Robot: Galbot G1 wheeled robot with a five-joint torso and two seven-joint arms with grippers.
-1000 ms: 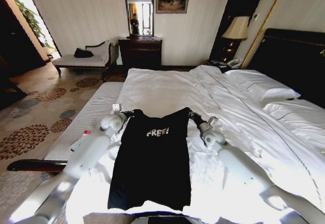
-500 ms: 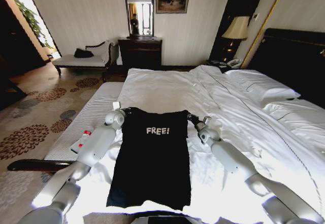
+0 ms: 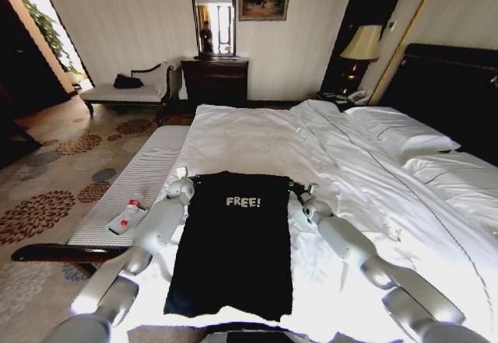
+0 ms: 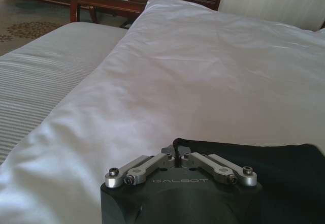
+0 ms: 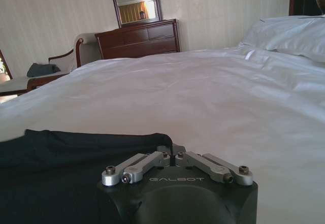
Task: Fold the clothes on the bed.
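From the head camera, the black T-shirt [image 3: 233, 250] lies lengthwise on the white bed [image 3: 257, 137], its "FREE!" print facing up and its far edge stretched straight between the two arms, its near hem close to the bed's foot. The left pincer [image 3: 189, 178] sits at the shirt's far left corner and the right pincer [image 3: 296, 187] at its far right corner, each pinched on the cloth. The fabric looks thin, light and limp, so it should sag and crease wherever it is unsupported; corners and hems seem the surest places to hold, since the middle would bunch. The duvet beneath is smooth, soft and faintly wrinkled. To the left of the bed stands a narrow striped bench [image 3: 140, 180]. In the left wrist camera, the left pincer [image 4: 177, 154] is closed narrow on a dark fold of the T-shirt [image 4: 264, 158], matte against the sheet. In the right wrist camera, the right pincer [image 5: 175, 152] likewise grips a shirt [image 5: 76, 142] corner, closed tight.
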